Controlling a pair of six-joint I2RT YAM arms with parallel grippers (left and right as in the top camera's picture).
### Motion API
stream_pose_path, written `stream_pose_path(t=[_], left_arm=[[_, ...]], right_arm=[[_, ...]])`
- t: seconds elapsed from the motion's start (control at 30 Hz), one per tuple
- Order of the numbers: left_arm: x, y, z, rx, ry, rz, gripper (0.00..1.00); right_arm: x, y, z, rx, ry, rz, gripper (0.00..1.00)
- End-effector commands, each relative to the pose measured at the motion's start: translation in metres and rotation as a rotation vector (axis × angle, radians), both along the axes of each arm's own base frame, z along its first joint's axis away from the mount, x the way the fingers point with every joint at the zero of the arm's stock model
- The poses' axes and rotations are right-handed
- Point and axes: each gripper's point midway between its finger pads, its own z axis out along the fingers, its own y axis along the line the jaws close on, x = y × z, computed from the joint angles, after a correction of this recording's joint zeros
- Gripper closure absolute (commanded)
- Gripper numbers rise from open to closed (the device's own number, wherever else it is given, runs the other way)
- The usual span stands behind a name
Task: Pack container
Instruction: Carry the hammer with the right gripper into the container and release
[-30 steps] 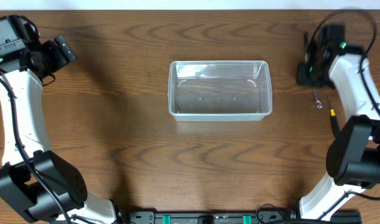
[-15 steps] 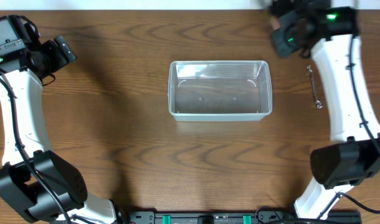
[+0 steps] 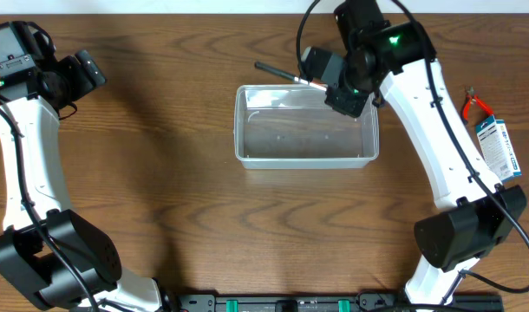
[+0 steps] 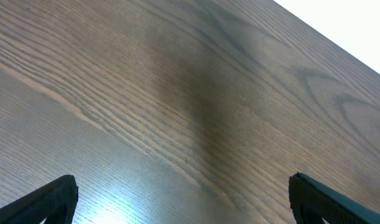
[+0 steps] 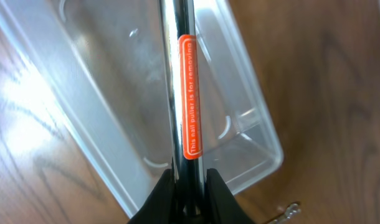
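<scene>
Concealment first: the right pincer [image 5: 189, 190] is clamped on a chrome nail puller [image 5: 177, 74]. We cannot see its held end between the fingers, and its far end runs off the top of the wrist view. A small metal piece [image 5: 288, 210] near that pincer is cut by the frame; we cannot name it. The container [image 3: 304, 161] sits directly beneath the right pincer, one far corner covered by the arm. The left pincer [image 4: 184, 190] stands spread wide over the table [image 3: 160, 191], well apart from the container. Count: one container, one nail puller, one red-handled tool [image 3: 478, 105], one blue-and-white packet [image 3: 498, 147], the last two well to the right pincer's right.
</scene>
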Motion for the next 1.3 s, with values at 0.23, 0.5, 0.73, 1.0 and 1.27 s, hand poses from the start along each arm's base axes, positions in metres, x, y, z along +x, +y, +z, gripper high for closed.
stream_pose_path(t=[0.23,0.5,0.73,1.0,1.27], left_arm=[[0.0,0.002,0.008,0.017,-0.014,0.002,0.02],[0.0,0.002,0.008,0.017,-0.014,0.002,0.02],[0.0,0.002,0.008,0.017,-0.014,0.002,0.02],[0.0,0.002,0.008,0.017,-0.014,0.002,0.02],[0.0,0.002,0.008,0.017,-0.014,0.002,0.02]], right_arm=[[-0.028,-0.003,-0.069,-0.035,0.144,0.064,0.99],[-0.041,-0.008,-0.111,-0.048,0.197,0.038,0.98],[-0.034,-0.006,-0.133,-0.022,0.168,-0.032,0.78],[-0.026,-0.002,-0.133,-0.005,0.131,-0.038,0.74],[-0.012,0.003,-0.13,0.04,0.091,-0.139,0.39]])
